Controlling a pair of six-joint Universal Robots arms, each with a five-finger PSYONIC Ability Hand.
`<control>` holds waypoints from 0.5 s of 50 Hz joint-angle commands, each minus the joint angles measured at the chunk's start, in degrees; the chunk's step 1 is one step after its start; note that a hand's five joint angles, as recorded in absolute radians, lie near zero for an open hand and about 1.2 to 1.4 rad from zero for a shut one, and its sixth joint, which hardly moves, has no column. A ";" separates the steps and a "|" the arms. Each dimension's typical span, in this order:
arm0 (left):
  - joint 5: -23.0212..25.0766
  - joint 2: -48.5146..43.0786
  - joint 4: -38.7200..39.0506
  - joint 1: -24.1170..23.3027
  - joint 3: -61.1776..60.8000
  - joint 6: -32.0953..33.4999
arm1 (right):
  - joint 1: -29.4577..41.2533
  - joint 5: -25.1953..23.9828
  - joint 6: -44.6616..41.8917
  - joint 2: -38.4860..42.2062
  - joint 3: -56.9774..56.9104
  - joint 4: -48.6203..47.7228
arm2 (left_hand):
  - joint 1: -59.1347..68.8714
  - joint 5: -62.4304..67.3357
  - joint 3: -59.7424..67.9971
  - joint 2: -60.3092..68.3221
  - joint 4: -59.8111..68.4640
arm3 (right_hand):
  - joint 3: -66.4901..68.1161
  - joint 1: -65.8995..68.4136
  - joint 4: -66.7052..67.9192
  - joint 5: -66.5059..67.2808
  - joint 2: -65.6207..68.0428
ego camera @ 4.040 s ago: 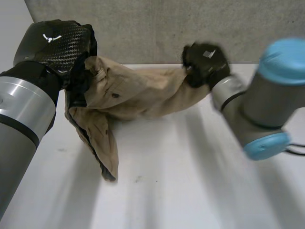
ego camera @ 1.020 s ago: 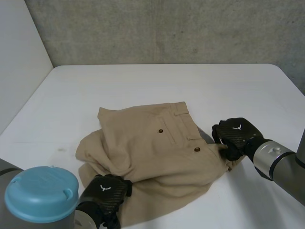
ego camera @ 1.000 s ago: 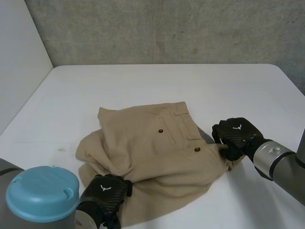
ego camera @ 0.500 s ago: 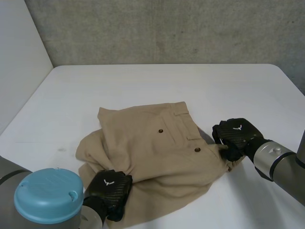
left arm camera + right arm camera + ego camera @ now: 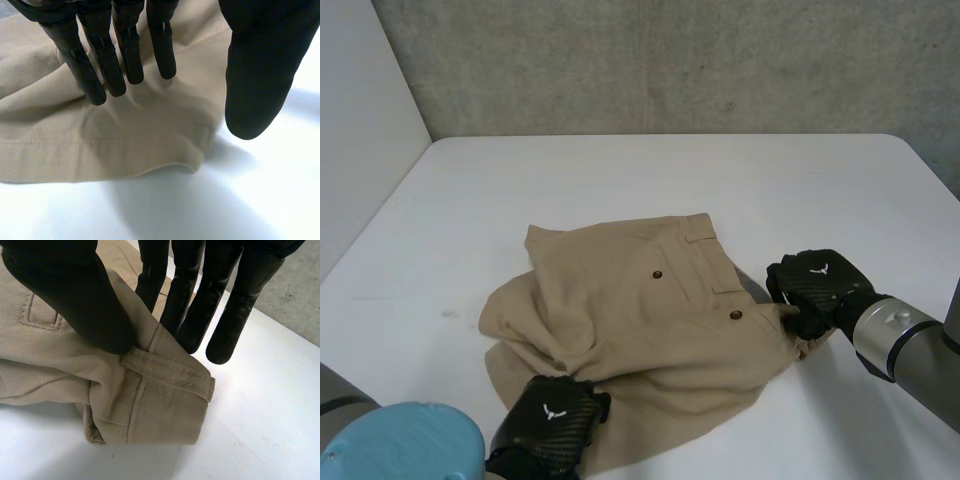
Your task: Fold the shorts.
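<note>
The tan shorts lie bunched in a rough fold on the white table, back pockets and buttons up. My left hand sits at their near-left hem. Its straight fingers rest just over the cloth, and its thumb stands apart over the table beside the hem, holding nothing. My right hand is at the waistband end on the right. Its thumb presses the waistband against the fingers behind it, pinching the cloth.
A concrete wall runs along the far edge and a white side wall stands at the left. A small dark mark shows on the table left of the shorts. Bare table surrounds the shorts on all sides.
My left hand has let go of the hem it briefly closed on, and its arm has sunk toward the near edge. My right hand and the shorts have come down, and the shorts now lie on the table.
</note>
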 commanded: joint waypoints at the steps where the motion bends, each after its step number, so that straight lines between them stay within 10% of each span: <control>1: 0.05 -1.03 0.56 0.10 -0.37 0.03 | 0.20 0.00 0.00 -0.07 0.13 0.00 | 3.26 3.82 2.84 3.39 3.63 | 12.83 23.76 11.93 14.72 12.51; 25: -1.35 -5.07 7.60 0.37 -0.64 1.87 | 0.11 -0.09 0.00 0.01 0.84 -0.09 | 15.86 16.42 15.45 16.00 16.24 | 12.83 23.76 11.93 14.72 12.51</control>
